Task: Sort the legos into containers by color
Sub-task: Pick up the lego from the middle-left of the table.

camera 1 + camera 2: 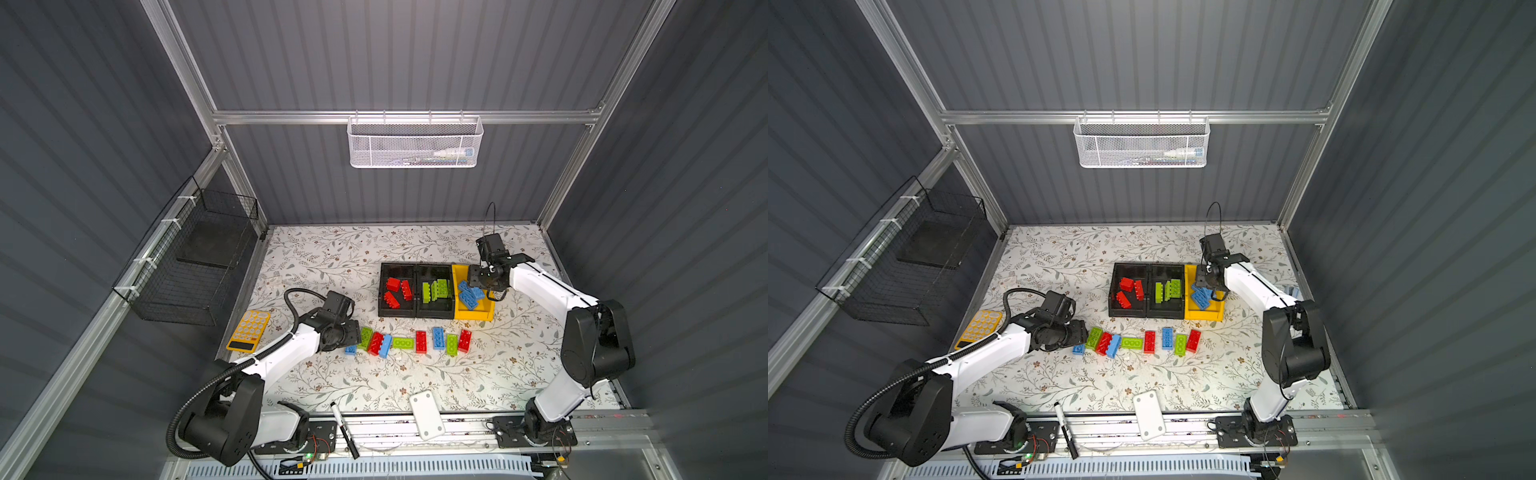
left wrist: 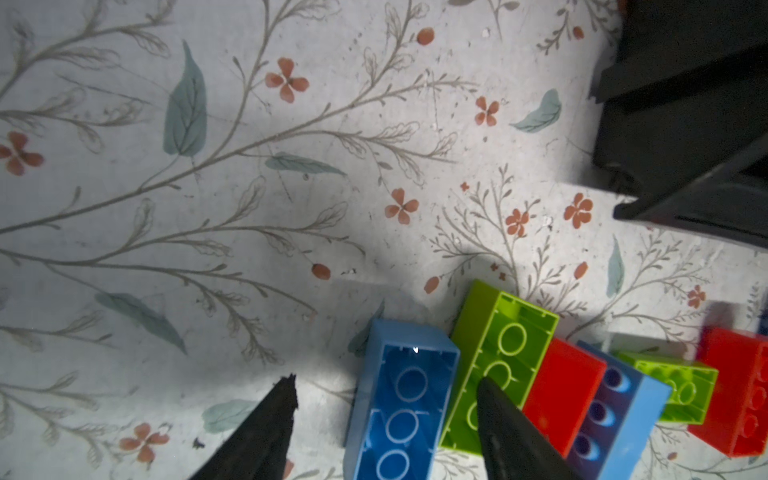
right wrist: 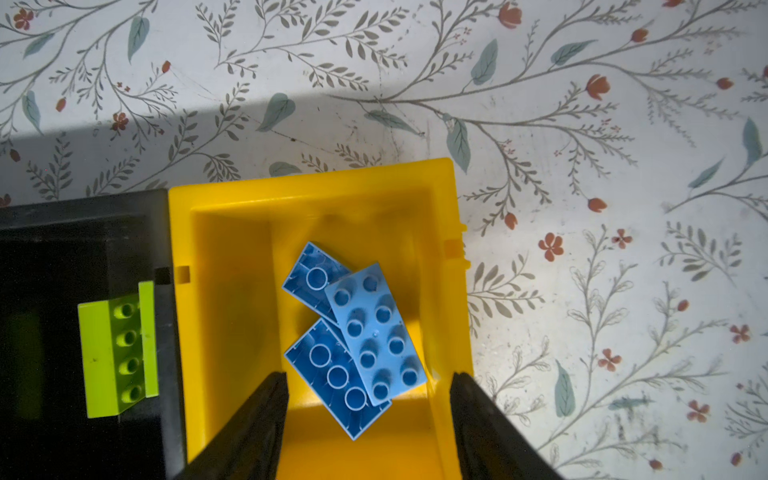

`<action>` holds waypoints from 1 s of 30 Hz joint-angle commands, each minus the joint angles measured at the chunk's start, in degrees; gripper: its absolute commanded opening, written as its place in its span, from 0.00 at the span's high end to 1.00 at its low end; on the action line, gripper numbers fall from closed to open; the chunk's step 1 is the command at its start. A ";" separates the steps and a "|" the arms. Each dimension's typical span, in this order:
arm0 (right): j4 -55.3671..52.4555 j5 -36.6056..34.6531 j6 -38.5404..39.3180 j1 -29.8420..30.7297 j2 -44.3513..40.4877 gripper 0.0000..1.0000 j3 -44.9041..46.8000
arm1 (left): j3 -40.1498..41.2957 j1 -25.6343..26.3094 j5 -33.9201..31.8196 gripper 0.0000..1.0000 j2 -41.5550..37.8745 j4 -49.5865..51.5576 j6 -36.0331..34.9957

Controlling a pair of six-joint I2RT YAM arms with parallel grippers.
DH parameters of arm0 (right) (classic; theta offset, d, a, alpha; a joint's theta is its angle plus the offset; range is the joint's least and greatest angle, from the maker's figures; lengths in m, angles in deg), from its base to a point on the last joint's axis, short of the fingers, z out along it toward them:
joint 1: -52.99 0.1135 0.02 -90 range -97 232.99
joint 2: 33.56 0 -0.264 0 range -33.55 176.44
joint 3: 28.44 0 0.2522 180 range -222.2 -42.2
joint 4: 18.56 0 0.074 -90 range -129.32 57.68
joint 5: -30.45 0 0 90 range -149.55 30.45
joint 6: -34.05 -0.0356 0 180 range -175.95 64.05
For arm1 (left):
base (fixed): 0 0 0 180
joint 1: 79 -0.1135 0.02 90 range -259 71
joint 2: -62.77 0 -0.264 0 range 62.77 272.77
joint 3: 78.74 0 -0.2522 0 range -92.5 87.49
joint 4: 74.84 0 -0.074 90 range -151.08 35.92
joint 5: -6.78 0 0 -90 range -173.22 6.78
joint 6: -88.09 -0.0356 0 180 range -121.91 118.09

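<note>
The left gripper (image 2: 386, 378) stands part open, its tapered black fingers (image 2: 274, 419) either side of a glossy blue brick (image 2: 403, 415) lying hollow side up at the near row's left end. The right gripper (image 3: 368, 374) gapes empty over the smooth yellow bin (image 3: 311, 187), rightmost, where studded blue slabs (image 3: 374, 328) overlap.

Floral-patterned counter (image 1: 332, 257), seen from above. Right of centre, side by side and touching: two black containers (image 1: 416, 286) and a yellow container (image 1: 473, 316). Nearer, a ragged row of loose red, green and blue legos (image 1: 403, 343); at the left edge, a yellow-orange calculator (image 1: 249, 331) with round keys.
</note>
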 commanded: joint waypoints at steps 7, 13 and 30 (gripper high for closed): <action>0.29 0.02 -0.92 -0.24 -1.98 0.35 1.39 | -1.25 -0.24 -0.78 0.41 4.66 -1.31 -0.96; 0.56 0.15 -1.31 -0.30 -1.90 0.35 2.27 | -1.75 -0.24 -1.07 0.52 5.43 -1.05 -1.61; 0.78 -0.25 -1.51 -0.30 -2.49 0.36 3.01 | -4.11 -2.73 -3.20 0.76 1.84 2.69 -4.63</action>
